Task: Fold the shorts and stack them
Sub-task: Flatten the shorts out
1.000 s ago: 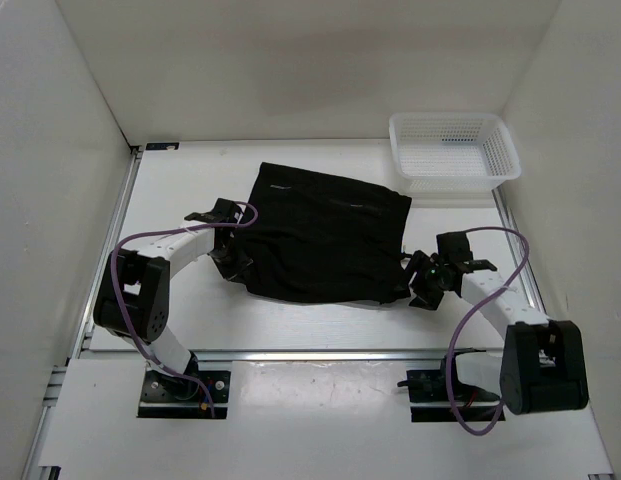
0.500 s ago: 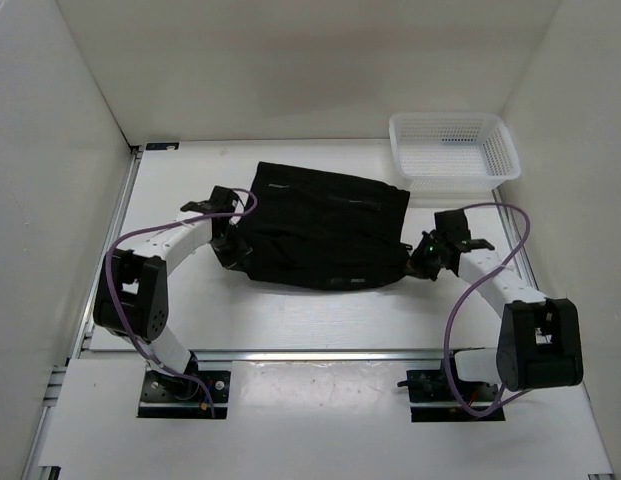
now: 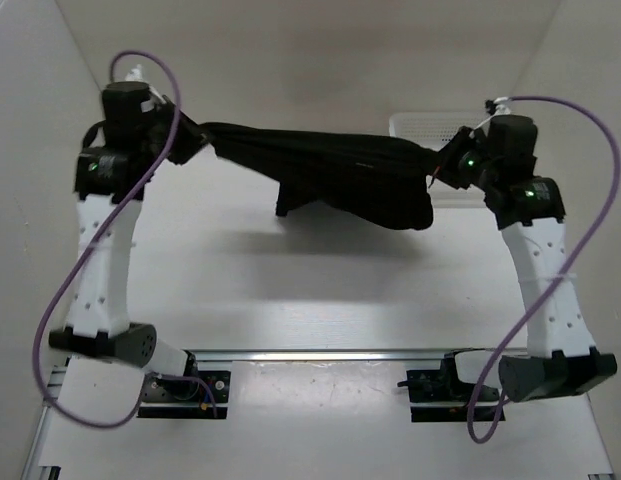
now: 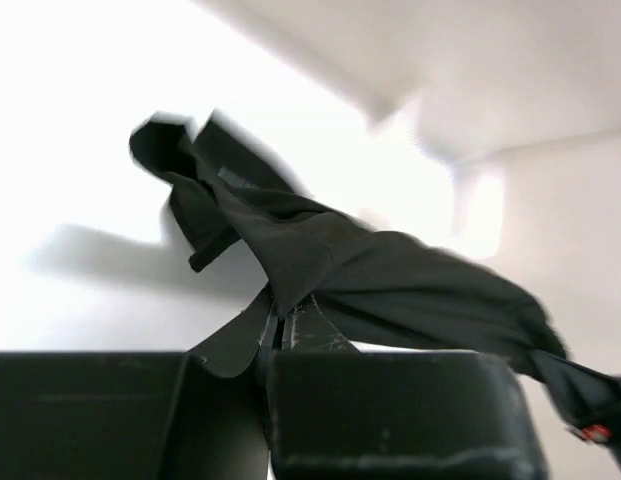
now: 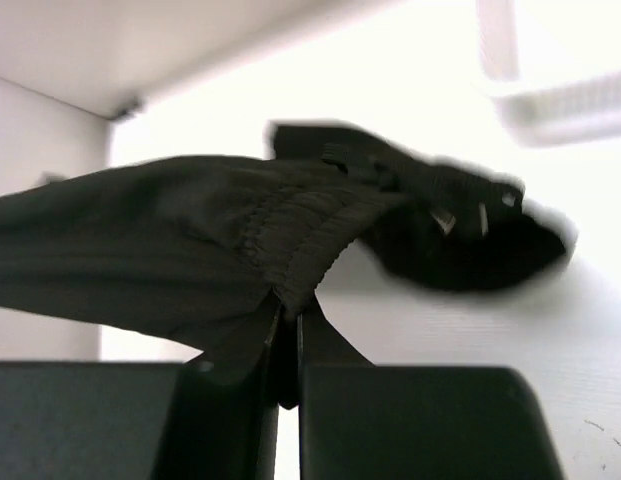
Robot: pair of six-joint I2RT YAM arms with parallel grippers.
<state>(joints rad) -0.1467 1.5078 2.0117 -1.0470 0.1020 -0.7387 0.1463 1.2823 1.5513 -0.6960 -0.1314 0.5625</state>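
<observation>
Shorts (image 3: 340,175) now aloft, perhaps fully

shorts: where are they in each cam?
Top: shorts upper centre, hanging in the air.
Left wrist: centre, running to the lower right.
Right wrist: left and centre.
Landmark: basket, upper right in top and right wrist.

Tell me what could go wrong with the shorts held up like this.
The left hand and right hand each pinch only a thin edge of the shorts; the cloth could slip out. The shorts sag bunched in the middle, so they may land creased. Their right end hangs near the basket and might snag.
</observation>
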